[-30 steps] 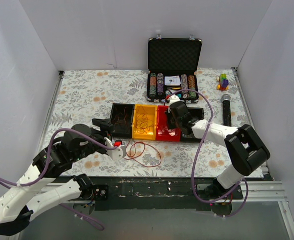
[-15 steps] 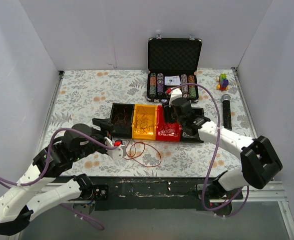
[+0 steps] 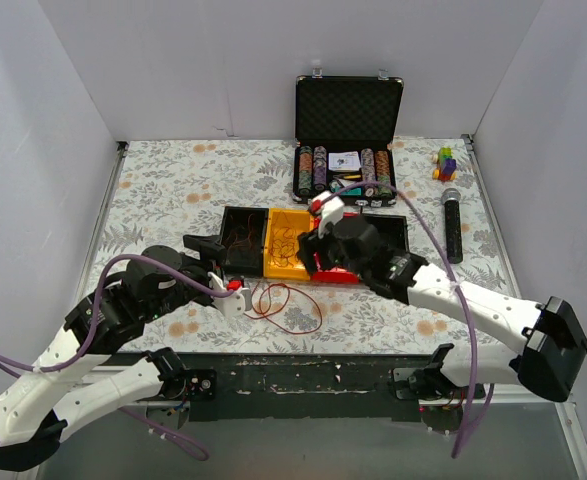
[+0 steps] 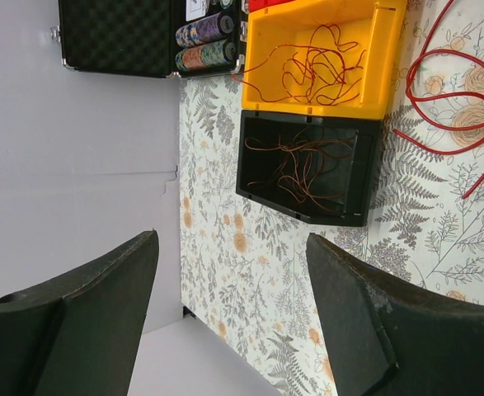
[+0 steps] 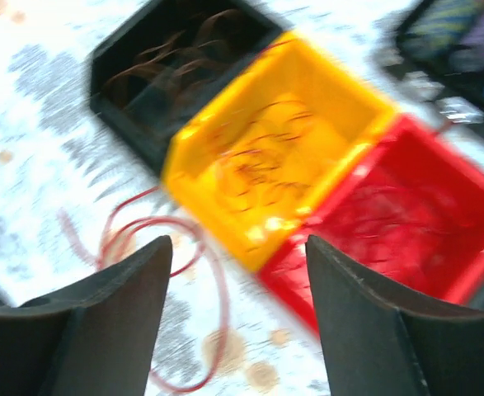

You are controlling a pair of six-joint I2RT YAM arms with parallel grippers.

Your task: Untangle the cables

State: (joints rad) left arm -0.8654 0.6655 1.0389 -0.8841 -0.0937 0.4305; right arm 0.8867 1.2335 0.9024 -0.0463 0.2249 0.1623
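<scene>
Thin red cables lie in loose loops on the flowered cloth just in front of four joined bins. More wiry strands sit in the yellow bin, and brownish ones in the black bin. My left gripper stands open and empty just left of the loose loops. My right gripper hovers open over the yellow bin and red bin, nothing between its fingers. That view is blurred, with the loops below left.
An open black case of poker chips stands behind the bins. A microphone and a small coloured toy lie at the far right. White walls close in left, right and behind.
My right arm has swung left and nearer, from over the red bin toward the yellow one, and its gripper has opened. The left arm and the loops have not moved.
</scene>
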